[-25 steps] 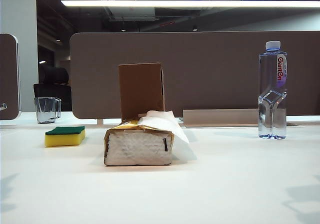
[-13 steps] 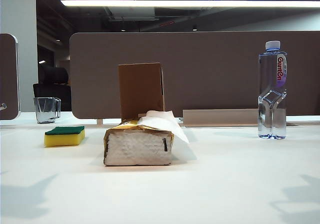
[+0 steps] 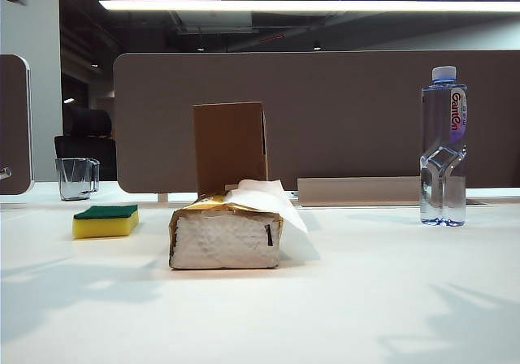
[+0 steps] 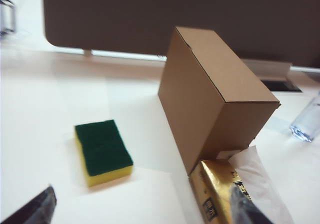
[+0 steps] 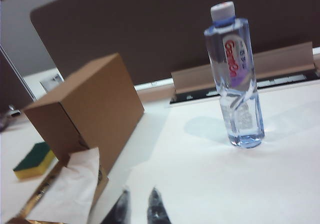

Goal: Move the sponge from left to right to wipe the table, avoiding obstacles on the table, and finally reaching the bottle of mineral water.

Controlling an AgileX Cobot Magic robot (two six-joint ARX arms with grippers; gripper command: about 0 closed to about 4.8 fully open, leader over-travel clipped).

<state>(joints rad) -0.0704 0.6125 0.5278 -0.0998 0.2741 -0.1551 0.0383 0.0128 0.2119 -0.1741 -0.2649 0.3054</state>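
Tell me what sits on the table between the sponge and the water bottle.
In the exterior view, a gold-brown tissue pack and an upright brown cardboard box behind it stand between the yellow-green sponge and the clear plastic bottle.

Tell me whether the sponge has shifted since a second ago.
No. The sponge lies on the table at the same spot, left of the tissue pack and in front of the glass mug.
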